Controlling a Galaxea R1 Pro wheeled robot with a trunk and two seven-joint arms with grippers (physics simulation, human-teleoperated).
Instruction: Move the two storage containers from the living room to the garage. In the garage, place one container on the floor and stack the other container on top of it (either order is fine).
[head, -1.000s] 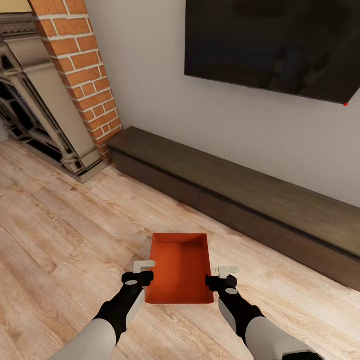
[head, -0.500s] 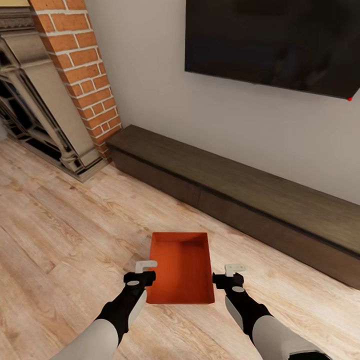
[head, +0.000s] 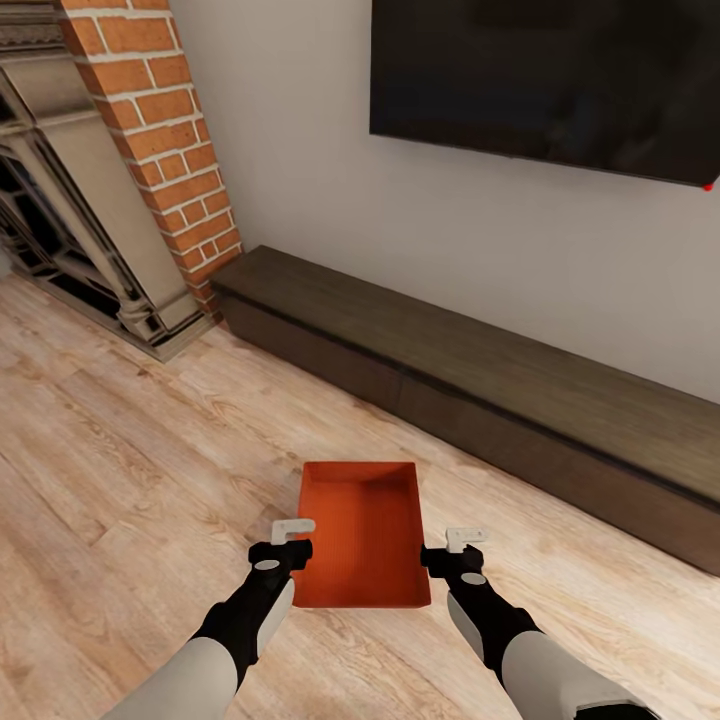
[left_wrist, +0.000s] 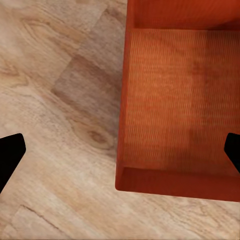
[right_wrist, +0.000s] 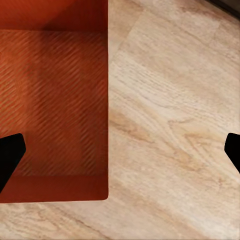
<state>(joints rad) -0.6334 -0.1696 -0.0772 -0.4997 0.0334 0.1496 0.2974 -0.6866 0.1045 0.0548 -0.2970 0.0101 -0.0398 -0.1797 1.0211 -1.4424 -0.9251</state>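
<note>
Lower centre: a storage container (head: 362, 535), long axis pointing away, is flanked by the wide-open, empty left gripper (head: 291, 528) and right gripper (head: 462, 540).

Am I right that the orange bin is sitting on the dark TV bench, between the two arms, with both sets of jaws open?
Not quite. The orange bin sits on the light wood floor in front of the TV bench, as the head view shows. It is between the left gripper and right gripper, whose jaws are open.
</note>
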